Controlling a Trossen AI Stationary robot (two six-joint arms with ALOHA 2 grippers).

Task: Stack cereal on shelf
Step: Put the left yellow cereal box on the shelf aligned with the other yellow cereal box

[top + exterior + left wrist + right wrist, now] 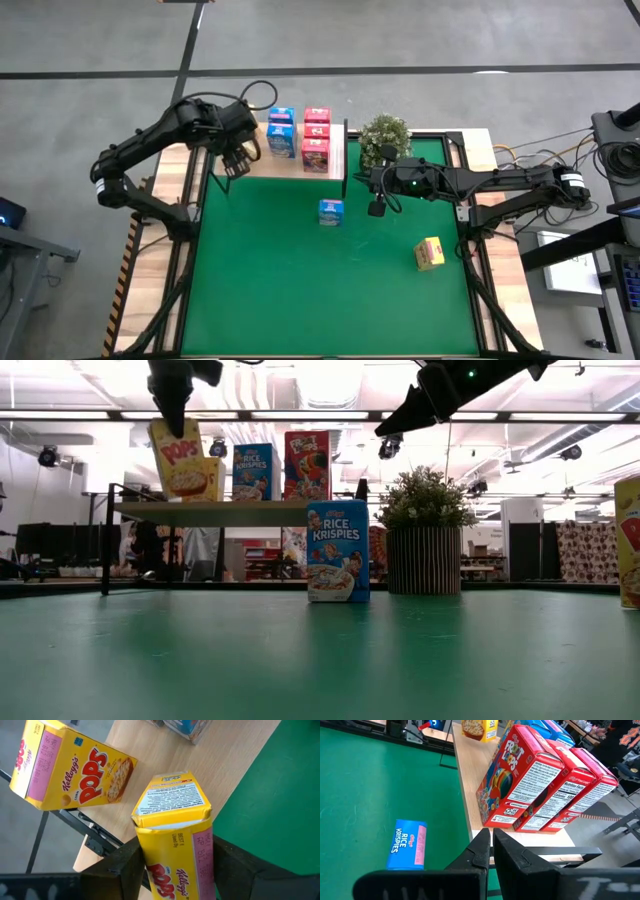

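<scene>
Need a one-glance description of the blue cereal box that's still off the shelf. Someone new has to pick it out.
Start at the green mat that covers the table, and find the wooden shelf along its far edge with the potted plant next to it. The blue cereal box stands upright alone on the mat, just in front of the shelf. The other blue boxes are up on the shelf.

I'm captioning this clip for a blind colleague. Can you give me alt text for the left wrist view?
The left gripper is opening around a yellow Pops cereal box between its dark fingers, over the light-wood shelf. A second yellow Pops box is on the shelf beyond it, with the green mat alongside.
</scene>
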